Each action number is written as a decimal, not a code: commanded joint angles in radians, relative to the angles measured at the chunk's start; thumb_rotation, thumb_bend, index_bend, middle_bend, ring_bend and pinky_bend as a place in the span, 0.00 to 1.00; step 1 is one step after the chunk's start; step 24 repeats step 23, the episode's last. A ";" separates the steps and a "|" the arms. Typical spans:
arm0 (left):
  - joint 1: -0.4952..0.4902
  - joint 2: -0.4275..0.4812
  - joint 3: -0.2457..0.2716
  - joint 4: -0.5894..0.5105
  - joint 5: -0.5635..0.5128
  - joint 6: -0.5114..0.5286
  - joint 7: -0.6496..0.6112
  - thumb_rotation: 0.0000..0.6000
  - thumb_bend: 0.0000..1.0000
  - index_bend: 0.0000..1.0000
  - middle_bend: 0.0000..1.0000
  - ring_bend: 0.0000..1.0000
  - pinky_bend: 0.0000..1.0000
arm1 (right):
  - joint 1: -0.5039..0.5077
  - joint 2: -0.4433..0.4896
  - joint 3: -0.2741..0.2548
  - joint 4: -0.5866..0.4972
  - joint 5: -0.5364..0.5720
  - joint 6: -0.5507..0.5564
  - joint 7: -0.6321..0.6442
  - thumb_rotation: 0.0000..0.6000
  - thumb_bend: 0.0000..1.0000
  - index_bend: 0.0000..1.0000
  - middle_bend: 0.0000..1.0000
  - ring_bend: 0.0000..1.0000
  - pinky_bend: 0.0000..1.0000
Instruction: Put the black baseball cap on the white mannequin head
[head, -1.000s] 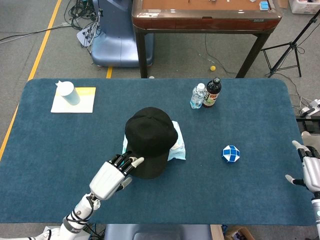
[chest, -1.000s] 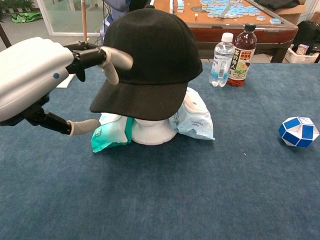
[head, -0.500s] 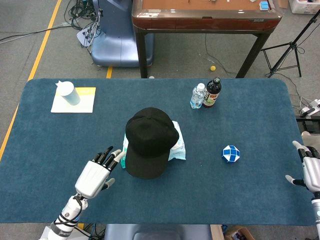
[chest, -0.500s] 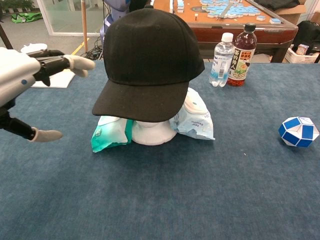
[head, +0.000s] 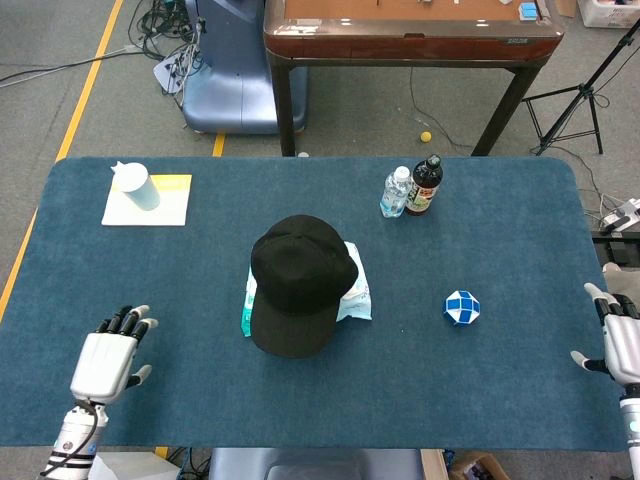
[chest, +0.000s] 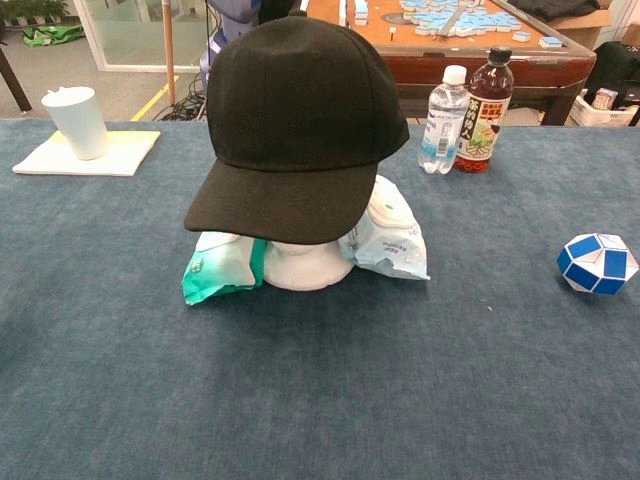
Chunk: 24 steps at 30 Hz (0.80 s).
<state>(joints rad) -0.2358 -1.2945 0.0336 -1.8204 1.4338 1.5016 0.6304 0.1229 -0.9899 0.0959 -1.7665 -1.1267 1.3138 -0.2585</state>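
Cap and hands are set well apart: the black baseball cap (head: 299, 283) is seated on the white mannequin head (chest: 297, 265) mid-table, brim toward the robot, while the nearer left hand (head: 108, 357) and the right hand (head: 618, 340) are held released, grasping nothing.

mannequin head (chest: 297, 262): almost all hidden under the black baseball cap (chest: 300, 120); only its white base shows.
wipes packs (chest: 222, 265): partly covered by the brim and the base.
right hand (head: 620, 338): cut off by the picture's edge in the head view.
bottle labels (chest: 478, 128): print too small to read.
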 joint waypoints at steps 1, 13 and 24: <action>0.034 0.053 -0.010 -0.014 -0.056 0.004 -0.017 1.00 0.06 0.37 0.27 0.20 0.34 | 0.004 -0.001 0.003 -0.004 0.009 -0.001 -0.012 1.00 0.00 0.07 0.21 0.13 0.31; 0.092 0.126 -0.035 0.074 -0.085 0.021 -0.222 1.00 0.07 0.44 0.39 0.30 0.42 | 0.014 -0.020 0.010 0.007 0.049 -0.006 -0.049 1.00 0.00 0.07 0.21 0.13 0.31; 0.094 0.143 -0.071 0.081 -0.162 -0.020 -0.229 1.00 0.07 0.45 0.42 0.32 0.44 | 0.030 -0.024 0.016 0.021 0.087 -0.035 -0.058 1.00 0.00 0.07 0.21 0.13 0.31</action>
